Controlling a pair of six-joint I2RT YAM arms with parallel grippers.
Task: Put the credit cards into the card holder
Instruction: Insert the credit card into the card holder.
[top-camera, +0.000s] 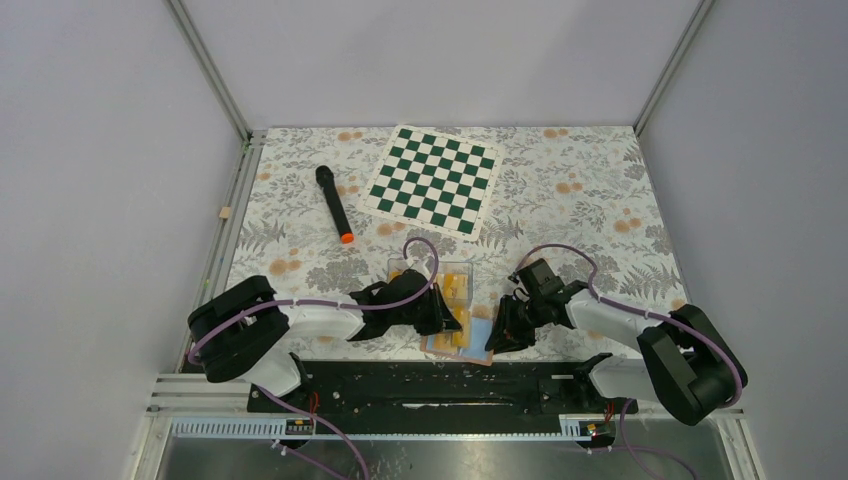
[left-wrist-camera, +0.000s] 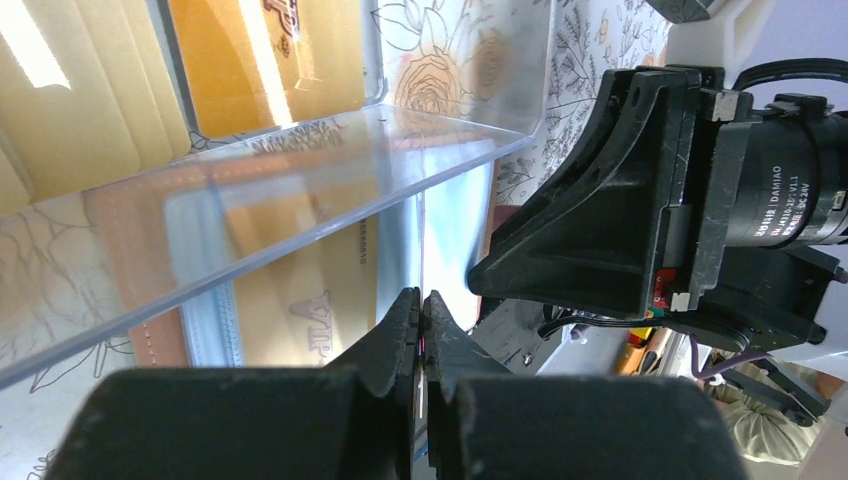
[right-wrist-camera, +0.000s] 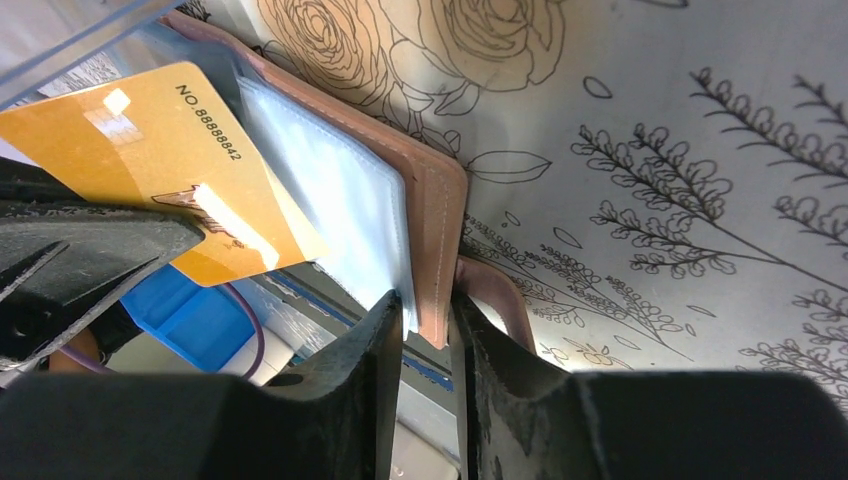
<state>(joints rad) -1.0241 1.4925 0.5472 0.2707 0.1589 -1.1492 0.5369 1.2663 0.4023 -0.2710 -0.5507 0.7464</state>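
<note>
Just in front of the clear box (top-camera: 430, 272) on the bench (top-camera: 600, 200), toward the arm bases, we see the card holder (right-wrist-camera: 435, 220) lying open, with one orange credit card (right-wrist-camera: 150, 160) held over its pale blue pockets. Our right end effector (right-wrist-camera: 425, 305) grips the holder's tan edge, while more yellow cards (top-camera: 455, 288) lie inside the box. Our left end effector (left-wrist-camera: 420, 300) is clenched tight close by the box's near wall, and it pinches the orange card.

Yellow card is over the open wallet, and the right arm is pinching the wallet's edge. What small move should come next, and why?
Probably the left gripper should ease its yellow card toward the clear pocket. The card is held slanted across the card holder, and the right gripper pinches the holder's edge, steadying it.
</note>
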